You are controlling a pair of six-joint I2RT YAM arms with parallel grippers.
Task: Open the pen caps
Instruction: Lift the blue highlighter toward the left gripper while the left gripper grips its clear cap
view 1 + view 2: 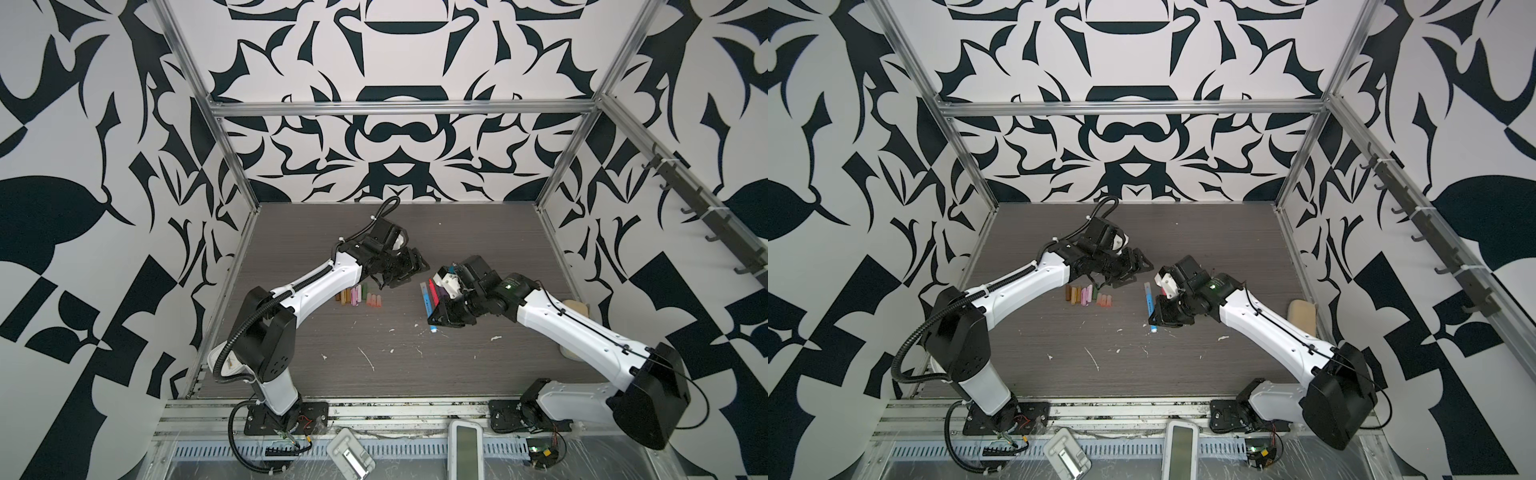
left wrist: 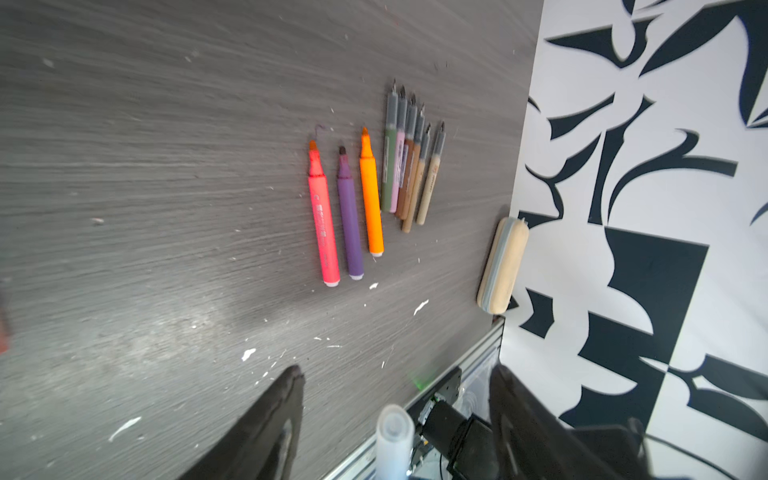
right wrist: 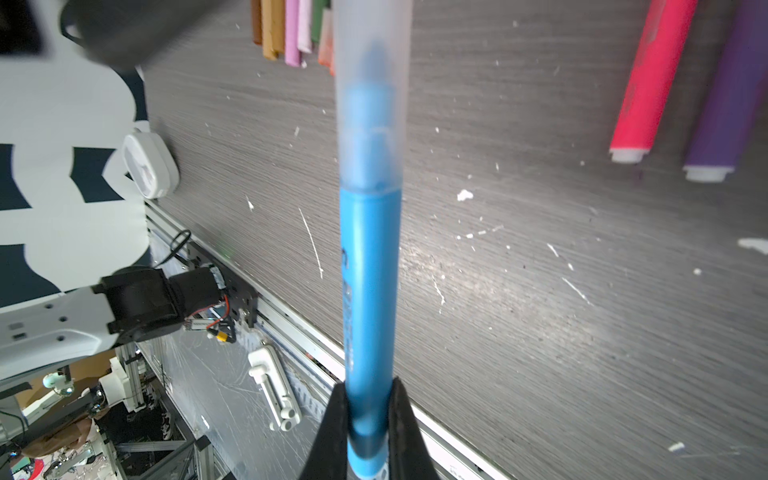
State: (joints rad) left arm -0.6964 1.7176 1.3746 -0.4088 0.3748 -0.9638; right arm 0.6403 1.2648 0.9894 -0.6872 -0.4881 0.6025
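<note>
My right gripper [image 3: 370, 382] is shut on the lower barrel of a blue pen [image 3: 370, 270] and holds it above the table. The pen's translucent cap [image 3: 372, 83] is on. That cap [image 2: 392, 440] pokes in between the jaws of my left gripper [image 2: 397, 374], which stand open and clear of it on both sides. In both top views the two grippers [image 1: 399, 276] [image 1: 1163, 316] meet near mid-table. Several loose pen caps [image 1: 359, 296] lie in a row on the left. Uncapped pink-red [image 2: 322, 216], purple [image 2: 349, 216], orange [image 2: 371, 195] and several slim pens [image 2: 409, 166] lie side by side.
A beige sponge block [image 1: 579, 309] rests against the right wall. White flecks [image 1: 368, 359] are scattered over the grey table [image 1: 332, 232]. Two white devices [image 1: 349, 455] [image 1: 465, 451] sit on the front rail below the table edge.
</note>
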